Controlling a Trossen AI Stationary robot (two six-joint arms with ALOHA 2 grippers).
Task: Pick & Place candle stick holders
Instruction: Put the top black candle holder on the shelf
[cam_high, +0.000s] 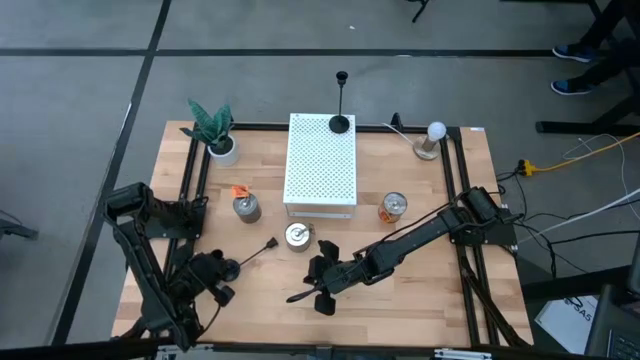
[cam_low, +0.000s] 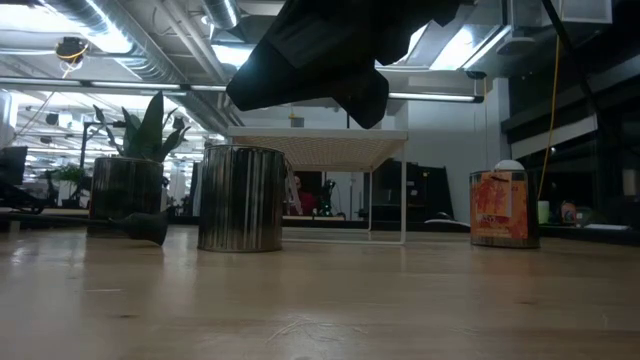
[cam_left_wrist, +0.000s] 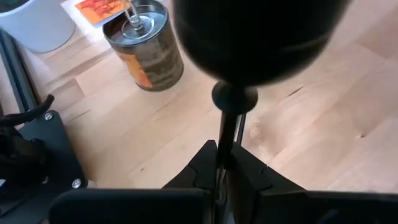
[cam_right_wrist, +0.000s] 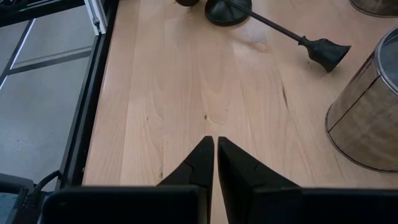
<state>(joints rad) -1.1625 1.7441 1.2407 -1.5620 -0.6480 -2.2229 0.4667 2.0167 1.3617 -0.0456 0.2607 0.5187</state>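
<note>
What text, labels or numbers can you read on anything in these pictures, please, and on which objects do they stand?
No text is readable in any view.
Orange-labelled tin: label printed, too blurred to read.
Tin with the orange label: print too blurred to read.
Orange card beside it: markings illegible.
Plain silver tin: no lettering visible.

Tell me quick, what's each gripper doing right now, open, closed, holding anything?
Left gripper: closed on the thin stem of a black candle stick holder lying on the table.
Right gripper: closed, empty, over bare wood.
</note>
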